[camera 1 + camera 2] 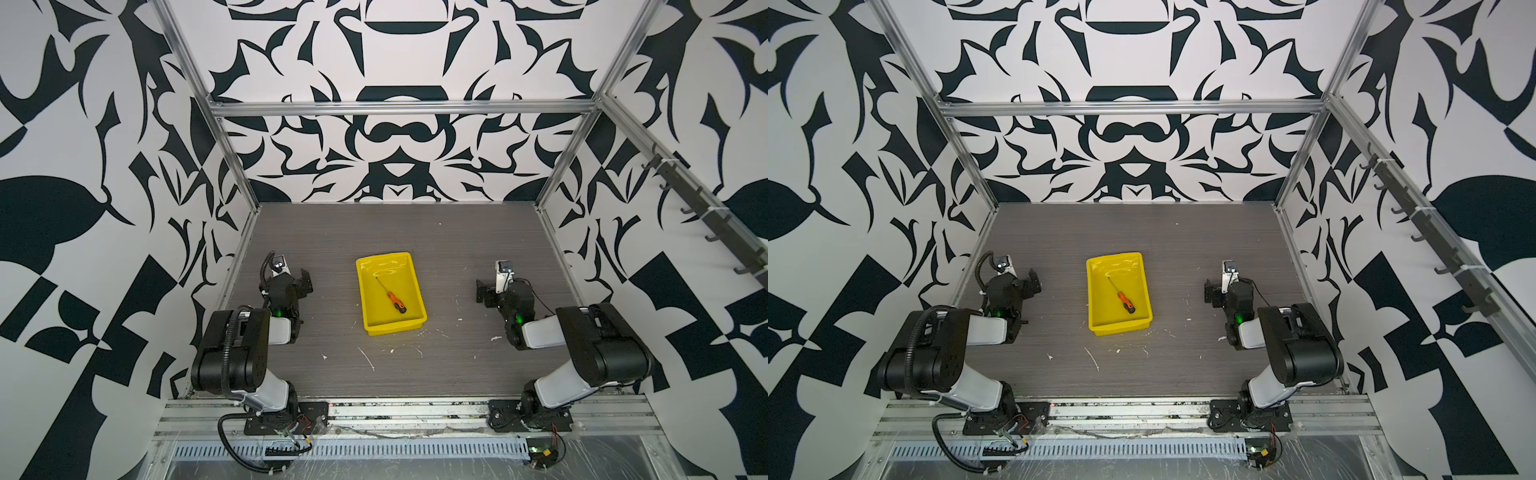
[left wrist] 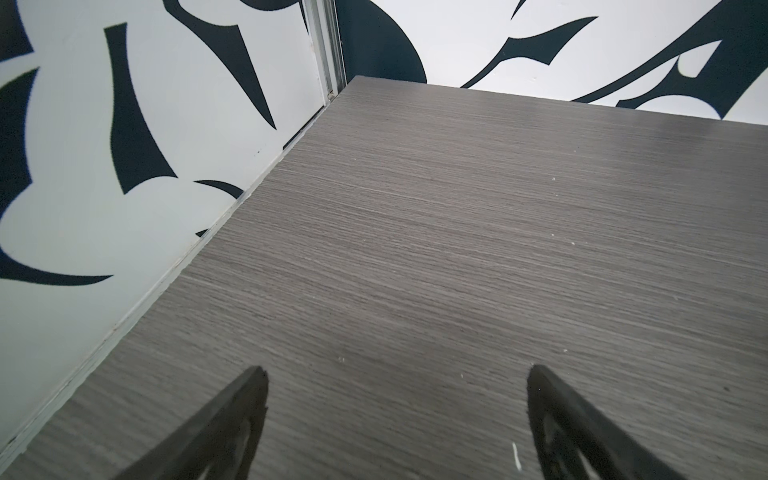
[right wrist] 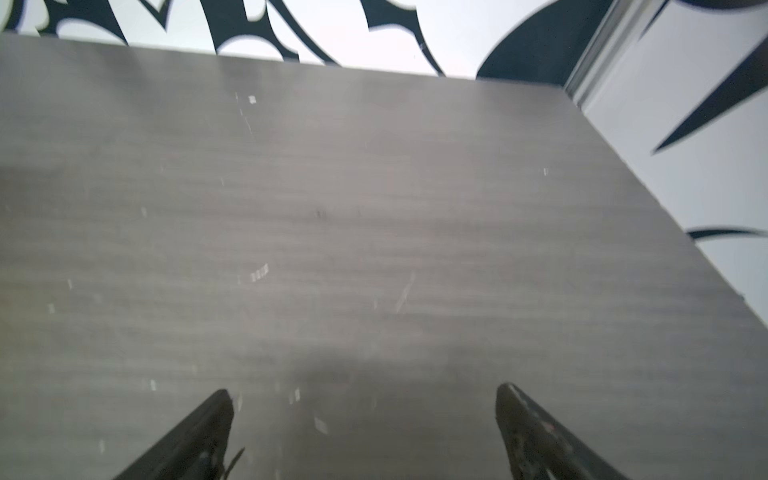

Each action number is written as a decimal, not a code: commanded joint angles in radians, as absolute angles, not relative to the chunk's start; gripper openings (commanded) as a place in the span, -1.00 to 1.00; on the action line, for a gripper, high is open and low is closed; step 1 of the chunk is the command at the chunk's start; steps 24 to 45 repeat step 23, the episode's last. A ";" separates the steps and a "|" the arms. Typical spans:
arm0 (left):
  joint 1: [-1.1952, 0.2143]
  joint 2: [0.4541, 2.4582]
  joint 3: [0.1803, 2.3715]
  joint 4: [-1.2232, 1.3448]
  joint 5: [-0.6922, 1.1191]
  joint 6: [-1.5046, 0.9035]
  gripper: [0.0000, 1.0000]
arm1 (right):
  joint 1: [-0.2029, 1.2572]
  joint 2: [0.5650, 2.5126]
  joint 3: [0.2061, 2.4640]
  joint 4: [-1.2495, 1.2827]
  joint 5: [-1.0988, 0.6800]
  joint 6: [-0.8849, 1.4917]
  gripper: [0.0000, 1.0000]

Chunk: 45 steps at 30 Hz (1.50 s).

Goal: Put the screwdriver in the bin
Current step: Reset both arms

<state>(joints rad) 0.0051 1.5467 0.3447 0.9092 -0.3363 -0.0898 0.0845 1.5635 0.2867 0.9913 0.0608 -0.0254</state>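
Black-and-white patterned walls enclose a grey wood-grain surface [image 1: 457, 257]. At its middle sits the bin [image 1: 417, 322], and the screwdriver [image 1: 392, 298] lies diagonally inside it, black cap toward the near wall. Well apart on either side, the left gripper [image 2: 397, 376] and right gripper [image 3: 363, 395] hold their fingers spread wide, gripping nothing.

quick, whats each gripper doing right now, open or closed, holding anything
left gripper: open, holding nothing, over bare table.
right gripper: open, holding nothing; the screwdriver lies in the bin.
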 commanded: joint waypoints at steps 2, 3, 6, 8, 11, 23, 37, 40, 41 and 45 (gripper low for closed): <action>0.003 1.555 0.361 0.939 -0.341 -0.104 0.98 | 0.079 1.548 0.247 1.105 0.032 -0.035 1.00; 0.002 1.554 0.360 0.939 -0.342 -0.104 0.99 | 0.080 1.548 0.250 1.100 0.026 -0.038 1.00; 0.003 1.554 0.361 0.939 -0.343 -0.104 0.98 | 0.078 1.544 0.302 0.995 -0.005 -0.052 1.00; 0.003 1.554 0.361 0.939 -0.342 -0.104 0.98 | 0.080 1.539 0.329 0.937 0.006 -0.051 1.00; 0.003 1.554 0.360 0.939 -0.343 -0.104 0.99 | 0.081 1.543 0.318 0.964 0.052 -0.023 1.00; 0.003 1.555 0.361 0.939 -0.343 -0.104 0.99 | 0.068 1.554 0.355 0.910 0.064 -0.006 1.00; 0.003 1.555 0.361 0.939 -0.343 -0.104 0.99 | 0.068 1.554 0.355 0.910 0.064 -0.006 1.00; 0.003 1.555 0.361 0.939 -0.343 -0.104 0.99 | 0.068 1.554 0.355 0.910 0.064 -0.006 1.00; 0.003 1.555 0.361 0.939 -0.343 -0.104 0.99 | 0.068 1.554 0.355 0.910 0.064 -0.006 1.00; 0.003 1.555 0.361 0.939 -0.343 -0.104 0.99 | 0.068 1.554 0.355 0.910 0.064 -0.006 1.00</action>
